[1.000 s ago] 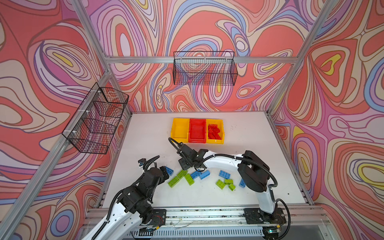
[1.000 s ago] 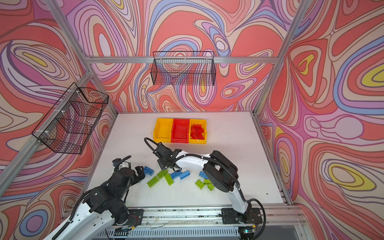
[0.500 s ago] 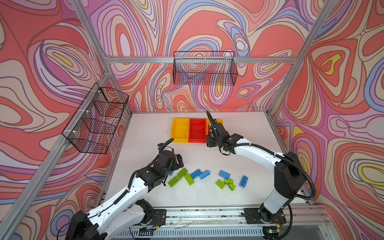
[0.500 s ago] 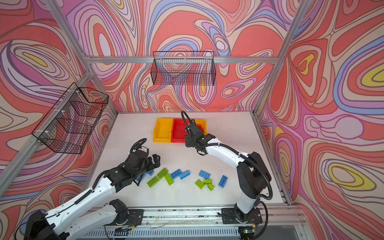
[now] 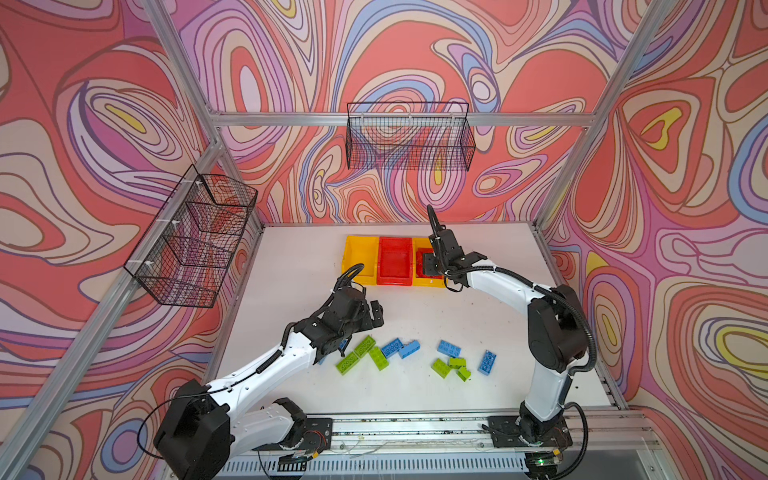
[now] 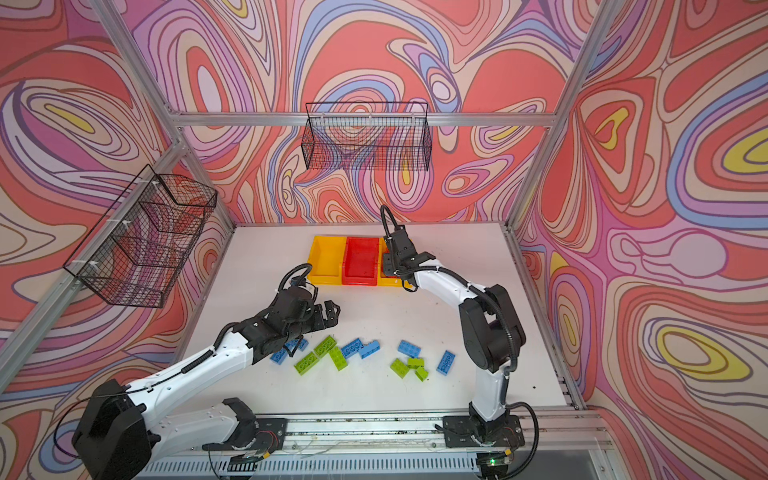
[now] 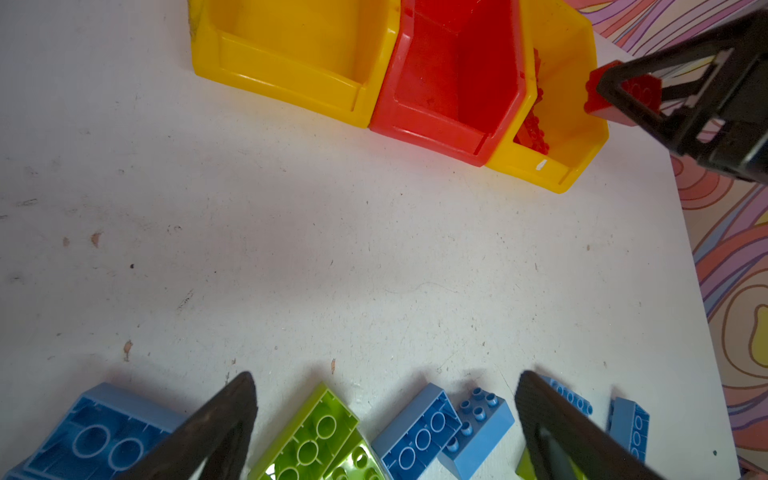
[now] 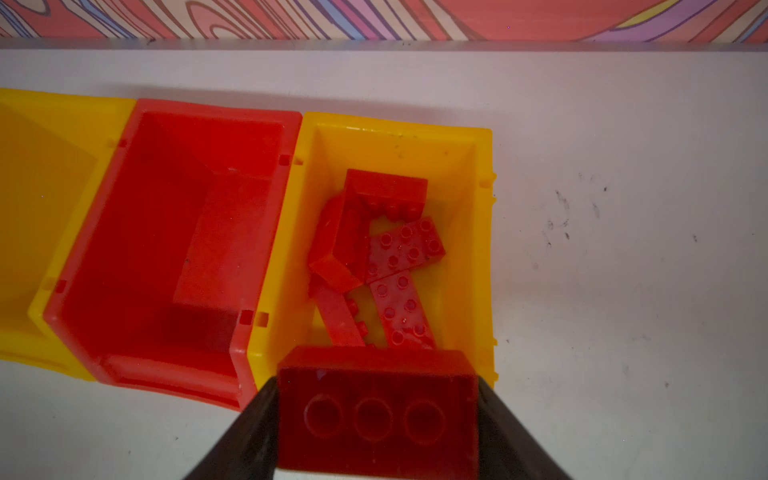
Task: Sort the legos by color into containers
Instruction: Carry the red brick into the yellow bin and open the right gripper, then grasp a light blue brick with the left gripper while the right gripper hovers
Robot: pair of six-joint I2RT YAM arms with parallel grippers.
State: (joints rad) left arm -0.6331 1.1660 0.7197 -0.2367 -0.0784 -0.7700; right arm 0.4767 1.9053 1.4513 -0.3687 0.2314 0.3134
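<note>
I see right gripper [image 8: 376, 392] clamped on red brick [image 8: 374, 419], partly cropped. Left gripper [image 7: 386, 378] wide open, empty; its arm half-hides blue bricks [image 6: 279, 356].

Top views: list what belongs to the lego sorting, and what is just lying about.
Job: held red brick; red bricks in a yellow bin; loose blue bricks; loose green bricks; red bin; other yellow bin.
Lying about: back-wall wire basket; side-wall wire basket.
</note>
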